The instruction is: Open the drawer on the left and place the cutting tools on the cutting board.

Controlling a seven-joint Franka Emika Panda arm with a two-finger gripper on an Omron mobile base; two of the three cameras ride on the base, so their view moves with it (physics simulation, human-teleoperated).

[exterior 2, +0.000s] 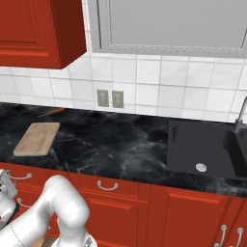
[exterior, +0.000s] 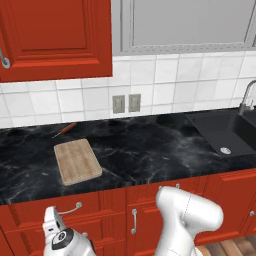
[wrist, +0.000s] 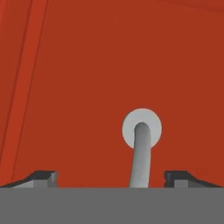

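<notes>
Below the counter, drawer (exterior: 75,207) (shut).

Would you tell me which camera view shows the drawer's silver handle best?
The hand view: the handle rises close up between the open gripper fingertips. The left base view shows it small beside the hand; the right base view shows it at the left edge.

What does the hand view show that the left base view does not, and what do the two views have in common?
Hand view alone: the open gripper, its fingertips on either side of the silver handle, close to the handle's round mount on the drawer front.

Left base view alone: the cutting board on the black counter, a thin red-handled tool behind it, the sink, the wall outlets.

Both: the closed red drawer and its handle.
</notes>
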